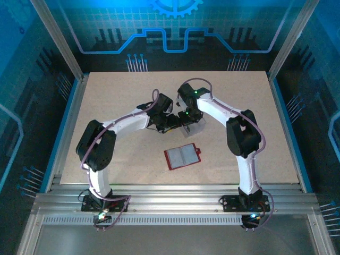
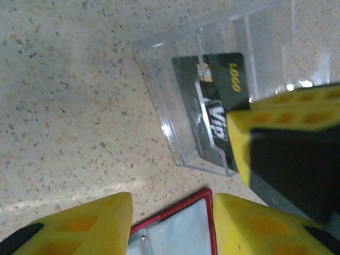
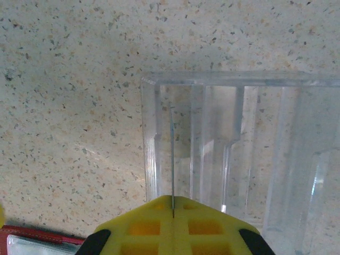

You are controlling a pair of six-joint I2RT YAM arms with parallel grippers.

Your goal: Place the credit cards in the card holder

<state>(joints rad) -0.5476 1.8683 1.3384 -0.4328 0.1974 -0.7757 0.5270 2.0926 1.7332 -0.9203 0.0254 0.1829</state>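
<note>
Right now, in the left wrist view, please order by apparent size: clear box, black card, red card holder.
1. clear box
2. black card
3. red card holder, unsure: cut off at the edge, nearer the camera

Soft even light, perhaps slight blur.

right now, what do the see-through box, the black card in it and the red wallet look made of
Clear box: looks like rigid clear plastic, glossy; the tabletop shows through and edges catch glints.
Black VIP card: probably glossy plastic; thin, flat, with printed lettering and sheen.
Red card holder: seemingly leather or faux leather outside, pale grey lining; can't tell which.
</note>
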